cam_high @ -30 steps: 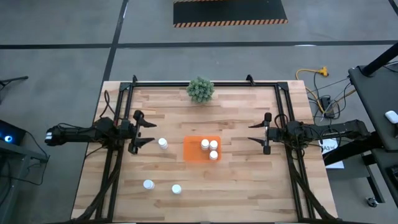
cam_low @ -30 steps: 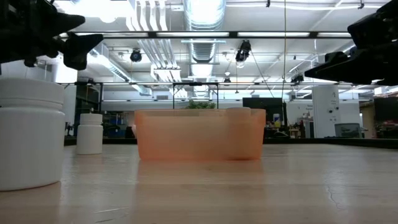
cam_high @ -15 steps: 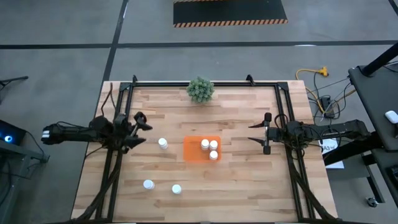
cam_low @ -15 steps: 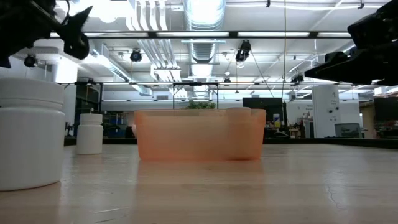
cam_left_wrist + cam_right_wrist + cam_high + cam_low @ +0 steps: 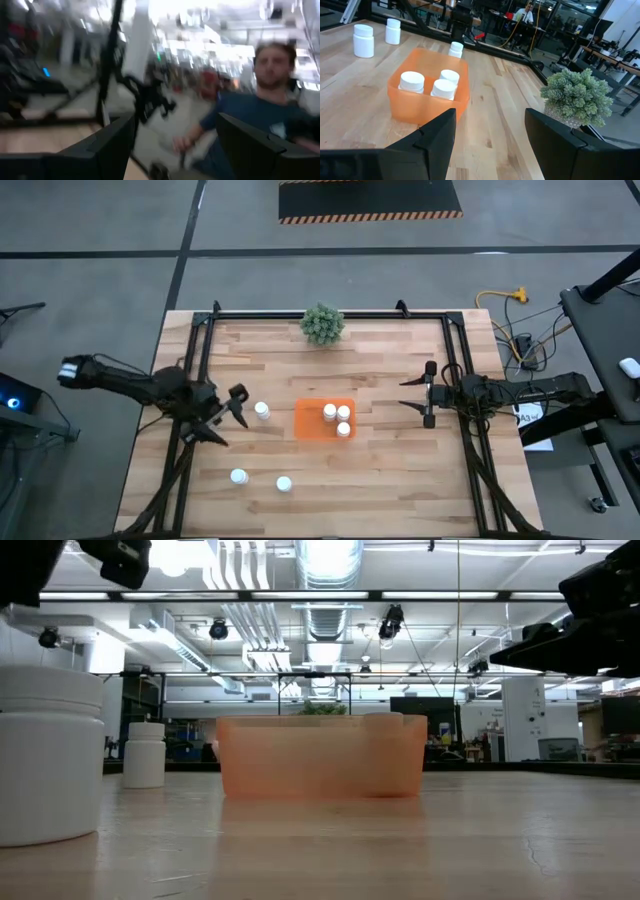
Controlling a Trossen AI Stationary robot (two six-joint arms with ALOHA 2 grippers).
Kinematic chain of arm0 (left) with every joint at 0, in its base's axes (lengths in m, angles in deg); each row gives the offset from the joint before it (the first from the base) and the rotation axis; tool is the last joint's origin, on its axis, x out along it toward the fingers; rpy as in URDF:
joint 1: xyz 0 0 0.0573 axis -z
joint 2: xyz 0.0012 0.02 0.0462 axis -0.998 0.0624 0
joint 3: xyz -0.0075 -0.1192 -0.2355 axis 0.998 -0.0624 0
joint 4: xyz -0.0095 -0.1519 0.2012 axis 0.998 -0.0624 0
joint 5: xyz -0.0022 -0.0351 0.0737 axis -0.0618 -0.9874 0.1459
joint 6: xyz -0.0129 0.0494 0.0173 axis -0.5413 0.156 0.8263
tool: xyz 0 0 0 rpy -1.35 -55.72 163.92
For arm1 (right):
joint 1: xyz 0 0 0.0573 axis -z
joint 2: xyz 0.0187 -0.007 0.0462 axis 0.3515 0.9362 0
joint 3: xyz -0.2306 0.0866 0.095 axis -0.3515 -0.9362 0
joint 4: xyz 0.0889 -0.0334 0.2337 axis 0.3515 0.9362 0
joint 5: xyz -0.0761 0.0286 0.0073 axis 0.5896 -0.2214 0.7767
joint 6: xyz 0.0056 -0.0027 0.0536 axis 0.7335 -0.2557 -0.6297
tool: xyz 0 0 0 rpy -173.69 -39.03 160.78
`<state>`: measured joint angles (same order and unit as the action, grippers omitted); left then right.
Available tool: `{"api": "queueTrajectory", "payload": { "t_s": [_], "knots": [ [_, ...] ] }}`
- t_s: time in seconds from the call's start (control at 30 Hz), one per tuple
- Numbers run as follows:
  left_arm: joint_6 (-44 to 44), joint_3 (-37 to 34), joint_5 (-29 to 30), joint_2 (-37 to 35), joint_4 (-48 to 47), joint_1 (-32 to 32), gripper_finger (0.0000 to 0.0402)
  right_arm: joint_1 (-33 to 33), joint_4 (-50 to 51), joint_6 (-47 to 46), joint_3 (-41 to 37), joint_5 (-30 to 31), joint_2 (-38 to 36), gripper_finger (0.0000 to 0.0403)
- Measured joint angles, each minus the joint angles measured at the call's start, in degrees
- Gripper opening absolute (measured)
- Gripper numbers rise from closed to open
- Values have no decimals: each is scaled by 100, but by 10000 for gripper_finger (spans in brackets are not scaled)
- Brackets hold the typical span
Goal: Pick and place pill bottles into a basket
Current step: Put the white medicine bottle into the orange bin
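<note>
The orange tray (image 5: 308, 420) stands at the table's middle and holds three white pill bottles (image 5: 343, 429); the right wrist view shows them too (image 5: 412, 80). One bottle (image 5: 262, 411) stands on its base just left of the tray. Two more (image 5: 238, 476) (image 5: 284, 484) stand nearer the near edge. My left gripper (image 5: 228, 416) is open and empty, just left of the lone bottle and above table level. My right gripper (image 5: 426, 393) is open and empty at the right of the tray.
A small green bushy plant (image 5: 322, 324) stands at the far edge's middle. Black frame rails (image 5: 190, 380) run along the table's left, right and far sides. The left wrist view shows a person (image 5: 260, 115) beyond the table.
My left gripper has swung toward the table's near edge. It has turned, so its open fingers now slant toward the near edge. The bottles and the tray have kept still.
</note>
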<state>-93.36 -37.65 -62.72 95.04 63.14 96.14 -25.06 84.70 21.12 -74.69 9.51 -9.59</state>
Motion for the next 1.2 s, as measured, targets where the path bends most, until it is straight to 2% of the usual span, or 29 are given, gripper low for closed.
{"api": "queueTrajectory", "payload": {
  "t_s": [0.07,0.13,0.33,0.4,0.5,0.67,0.8,0.9,1.2],
  "knots": [
    [308,426,-3,344,-635,260,265,-1,2,0,0,0,0,226],
    [536,1008,182,700,-1670,539,265,-1,2,0,0,0,0,226],
    [735,3161,1810,1987,-5606,1447,265,0,2,0,0,0,0,226],
    [446,3843,2380,2463,-6556,1722,265,-1,2,0,0,0,0,226],
    [-218,4795,2950,3080,-7383,2074,265,-1,0,0,0,0,0,226],
    [-1438,5939,3230,4001,-8669,2537,265,0,2,0,0,2,0,226],
    [-2514,6414,3405,4585,-9696,2766,265,-1,2,0,0,0,0,226],
    [-3603,6486,3547,4901,-10100,2858,265,0,1,0,0,0,0,226],
    [-5138,6325,3588,5383,-10150,3133,265,1,0,0,2,1,0,226]
  ]
}}
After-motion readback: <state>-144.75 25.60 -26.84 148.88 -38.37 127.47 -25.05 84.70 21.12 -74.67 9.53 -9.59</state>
